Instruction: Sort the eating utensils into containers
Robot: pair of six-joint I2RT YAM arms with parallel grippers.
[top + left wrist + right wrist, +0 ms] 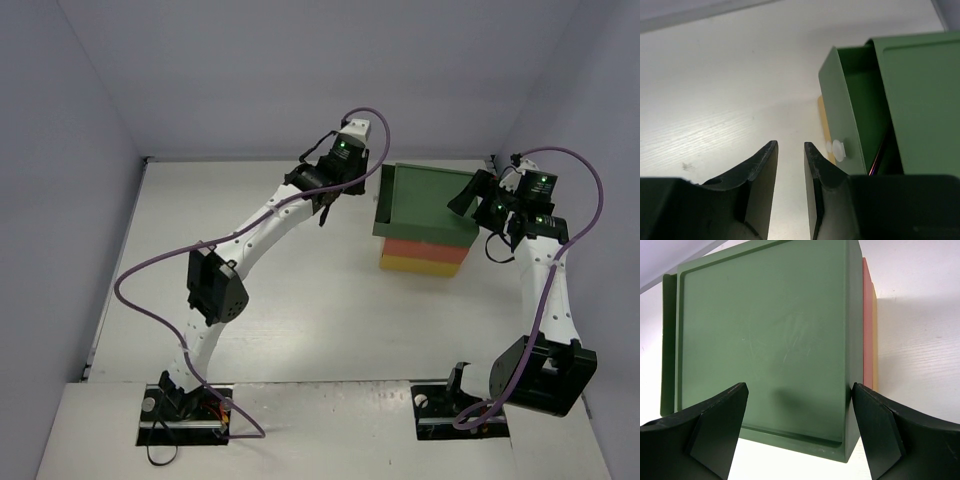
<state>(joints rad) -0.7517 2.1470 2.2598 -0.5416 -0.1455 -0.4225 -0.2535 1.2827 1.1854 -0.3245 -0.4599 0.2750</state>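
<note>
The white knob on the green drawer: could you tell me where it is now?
In the left wrist view the white knob sits on the front of the open green drawer, just right of the left end effector.

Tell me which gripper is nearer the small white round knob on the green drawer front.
Left. The left gripper hangs just beside the small white round knob, not touching it. The right gripper hovers above the green box top, at the end opposite the knob.

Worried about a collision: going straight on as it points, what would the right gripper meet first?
Most likely the top of the green box; the open right gripper aims at it, though depth is unclear.
</note>
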